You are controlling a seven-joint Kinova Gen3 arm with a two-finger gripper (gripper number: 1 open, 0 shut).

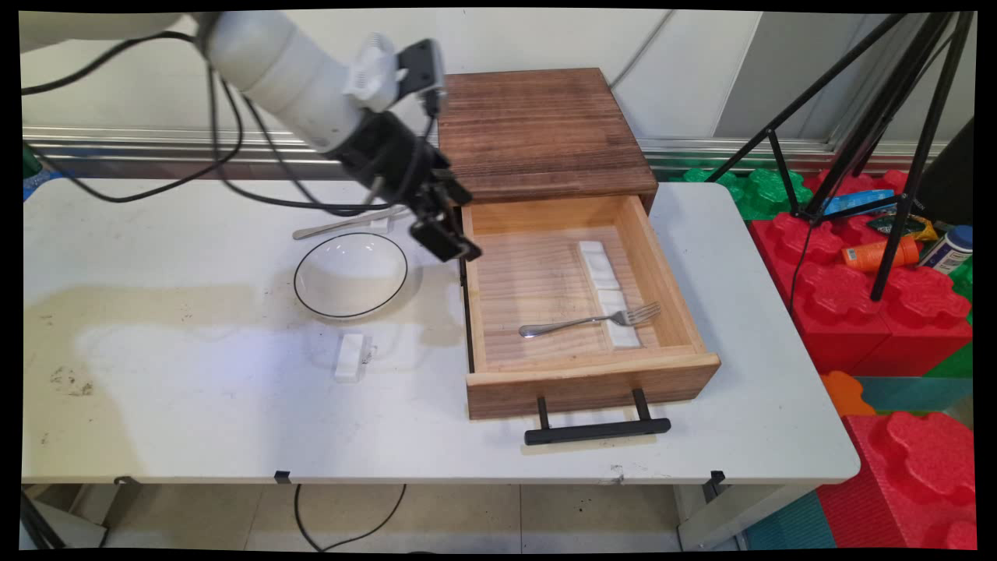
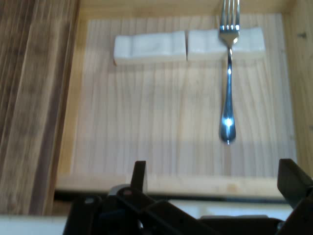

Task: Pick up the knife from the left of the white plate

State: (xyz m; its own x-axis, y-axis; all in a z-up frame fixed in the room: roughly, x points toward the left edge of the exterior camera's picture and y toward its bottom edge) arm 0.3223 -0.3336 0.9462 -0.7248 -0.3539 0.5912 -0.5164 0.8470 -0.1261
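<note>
My gripper point(image 1: 447, 227) hangs open and empty over the left wall of an open wooden drawer point(image 1: 668, 273), between it and a white bowl with a black rim point(image 1: 350, 274). In the hand view the gripper point(image 2: 215, 178) looks across the drawer's near wall point(image 2: 161, 184) into the drawer. A metal fork point(image 1: 592, 319) lies inside, its tines on the nearer of two white rests point(image 1: 621, 315). The fork point(image 2: 228, 73) crosses the right rest point(image 2: 247, 43); the left rest point(image 2: 149, 47) is bare.
The drawer belongs to a dark wooden cabinet point(image 1: 537, 128) and has a black handle point(image 1: 596, 430) facing the table's front edge. A metal utensil point(image 1: 343, 224) lies behind the bowl, and another white rest point(image 1: 350, 356) before it. Off the table's right edge are foam blocks point(image 1: 880, 312) and a tripod point(image 1: 896, 156).
</note>
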